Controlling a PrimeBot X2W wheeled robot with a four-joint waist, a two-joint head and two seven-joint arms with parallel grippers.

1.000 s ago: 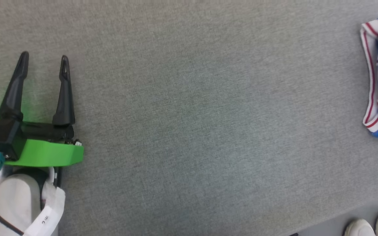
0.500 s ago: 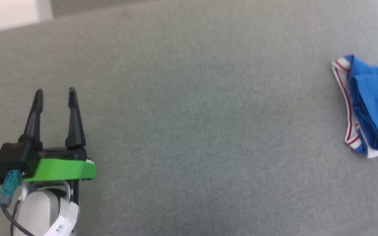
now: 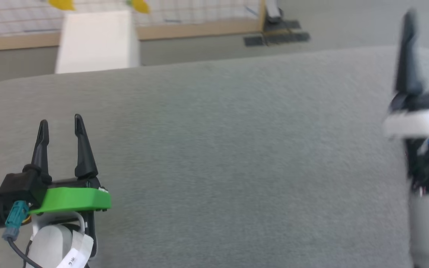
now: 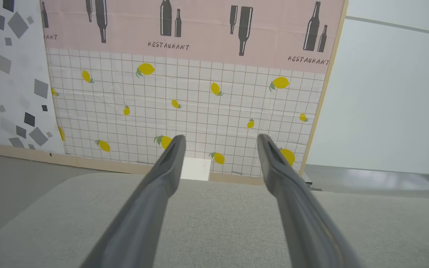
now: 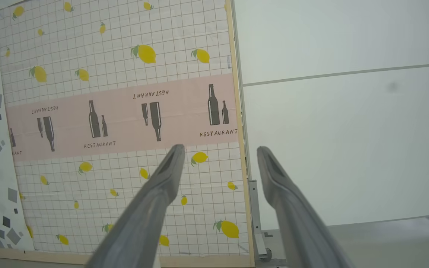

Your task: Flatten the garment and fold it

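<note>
The left gripper (image 3: 60, 120) stood over the near left part of the grey cloth-covered table (image 3: 214, 156), its two dark fingers spread apart and gripping nothing; a green bracket (image 3: 73, 199) sat behind the fingers, a teal plug (image 3: 15, 219) with a black cable hung at its outer side, and a white tag (image 3: 73, 254) looped round the pale forearm below. The right gripper (image 3: 428, 15) showed blurred over the table's right edge, its fingers likewise parted and unloaded; a white bracket (image 3: 419, 124) crossed its base; between the two grippers lay only the table's grey cloth.

Just beyond the table's far edge stood a white block (image 3: 97, 41). Behind it rose a panel (image 4: 184, 100) printed with a grid and yellow lemons, crossed midway by a pink band (image 4: 207, 26) of dark bottles and the word RESTAURANT. Past the table's far left corner stood a second panel (image 4: 9, 74) of scattered grey squares; a wooden strip (image 3: 199, 31) ran along the panels' foot. A dark stand foot (image 3: 277, 33) rested on the floor at the lemon panel's right end; a plain white wall (image 4: 385, 93) closed off the side beyond the table's far right. Where the garment lay could not be told.
</note>
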